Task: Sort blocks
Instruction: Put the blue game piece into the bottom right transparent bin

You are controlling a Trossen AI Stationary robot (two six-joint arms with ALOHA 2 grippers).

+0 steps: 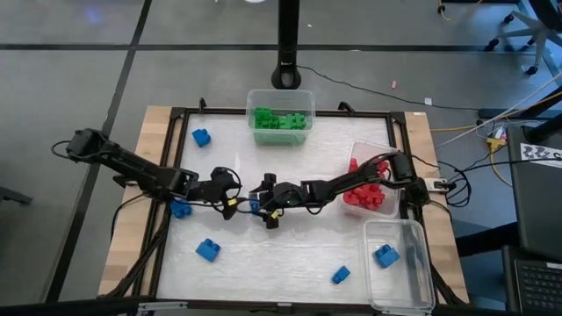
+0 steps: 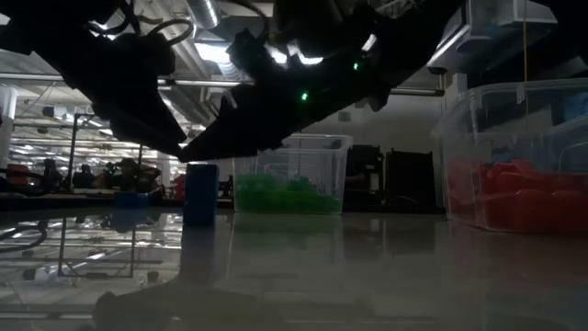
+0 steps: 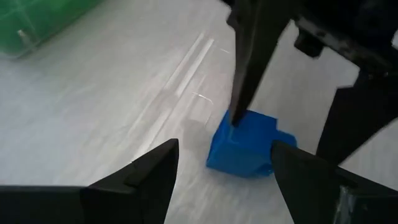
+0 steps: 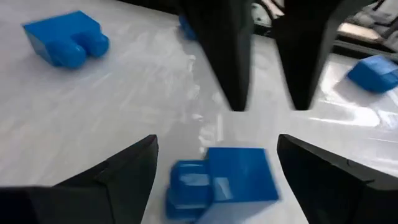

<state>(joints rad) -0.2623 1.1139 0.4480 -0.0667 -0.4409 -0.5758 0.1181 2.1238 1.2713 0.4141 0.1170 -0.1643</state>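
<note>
A blue block (image 1: 254, 205) stands on the table's middle, seen close in the left wrist view (image 3: 245, 146) and the right wrist view (image 4: 224, 180). My right gripper (image 1: 266, 209) reaches in from the right, open, with a finger on either side of the block (image 4: 217, 163). My left gripper (image 1: 234, 200) faces it from the left, also open (image 3: 224, 168), its fingers just short of the block. Other blue blocks (image 1: 208, 250) lie loose on the table. Green blocks fill the far tub (image 1: 279, 118) and red blocks the right tub (image 1: 373, 186). My right gripper has one fingertip (image 3: 236, 115) at the blue block's upper far edge (image 3: 239, 121), coming down at a slant from the table's right. Whether it touches the block, I cannot tell. The block stands on its end on the table.
A clear tub (image 1: 413, 263) at the near right corner holds one blue block (image 1: 385, 255). Loose blue blocks (image 1: 181, 209) lie at the far left (image 1: 201, 137), under the left arm and near the front edge (image 1: 341, 275). A black frame (image 1: 176, 112) rims the table.
</note>
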